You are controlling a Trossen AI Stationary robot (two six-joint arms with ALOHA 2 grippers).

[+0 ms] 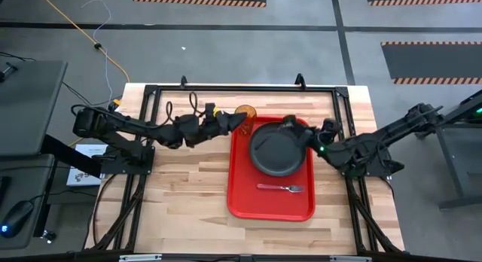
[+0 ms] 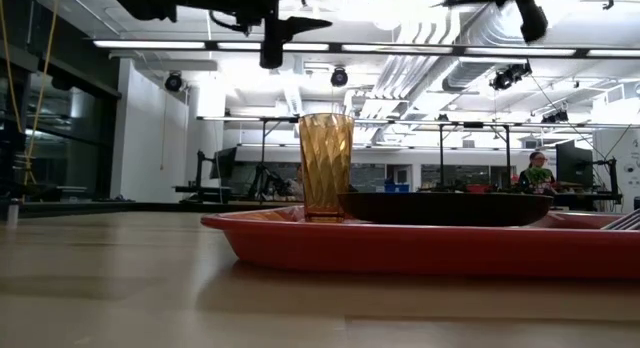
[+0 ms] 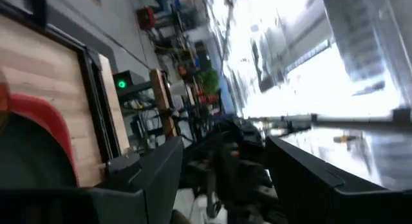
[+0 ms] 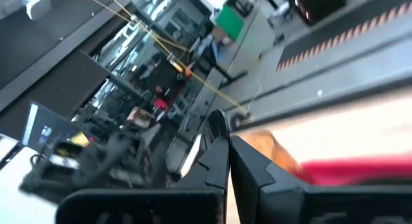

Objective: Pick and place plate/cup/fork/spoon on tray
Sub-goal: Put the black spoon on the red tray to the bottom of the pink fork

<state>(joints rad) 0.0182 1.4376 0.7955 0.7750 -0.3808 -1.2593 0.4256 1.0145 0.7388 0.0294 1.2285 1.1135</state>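
The red tray (image 1: 239, 194) lies on the wooden table, right of its middle. On it rest the dark round plate (image 1: 280, 150), the amber cup (image 1: 245, 111) upright at the far left corner, and the pink-handled fork (image 1: 280, 188) near the front edge. The dark spoon is in my right gripper. My left gripper (image 1: 239, 121) hangs open in the air beside and above the cup (image 2: 326, 166), with nothing between its fingers (image 3: 154, 179). My right gripper (image 4: 230, 163) is shut on the spoon, high over the plate's far rim (image 1: 292, 125).
A black metal frame (image 1: 241, 89) runs along the table's far edge and down both sides. Bare wood (image 1: 181, 187) lies left of the tray. A person (image 2: 538, 173) sits far back in the room.
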